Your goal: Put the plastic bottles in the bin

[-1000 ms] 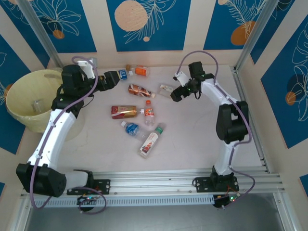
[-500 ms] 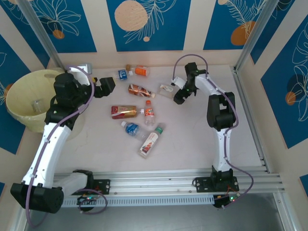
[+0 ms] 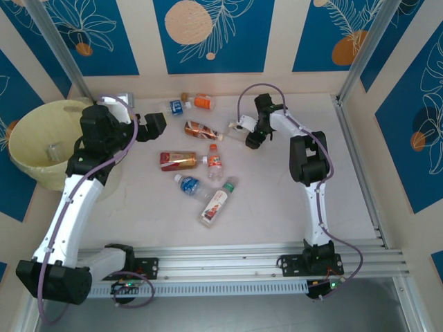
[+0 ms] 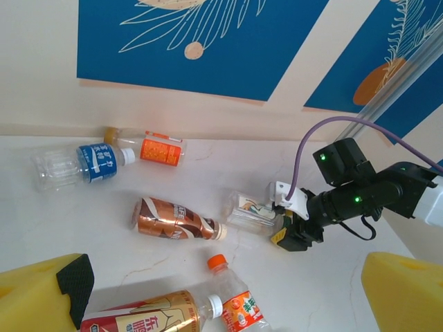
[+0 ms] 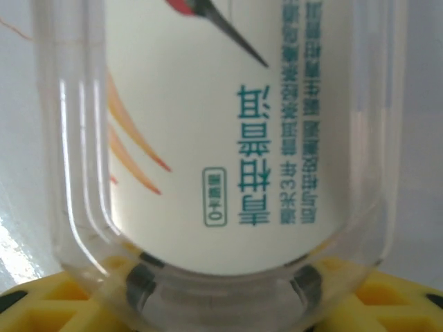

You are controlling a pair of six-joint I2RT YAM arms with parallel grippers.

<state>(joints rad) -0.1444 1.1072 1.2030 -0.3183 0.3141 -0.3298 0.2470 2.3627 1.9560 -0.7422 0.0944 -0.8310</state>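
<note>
The right fingers straddle the white-labelled bottle lying far on the bench (clamped or not, I cannot tell), so squeeze firmly at the bottle's end before lifting it across to the bin at the left, near the left fingers, spread apart and empty

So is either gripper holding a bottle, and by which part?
Right gripper sits around one end of the white-label bottle; whether it is clamped cannot be told. Left gripper is open, holding nothing.

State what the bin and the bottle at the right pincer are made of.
Bin: probably plastic, pale yellow, matte, wall seemingly translucent. Bottle: clear glossy plastic, it seems; see-through wall with bright streaks over a white printed label.
</note>
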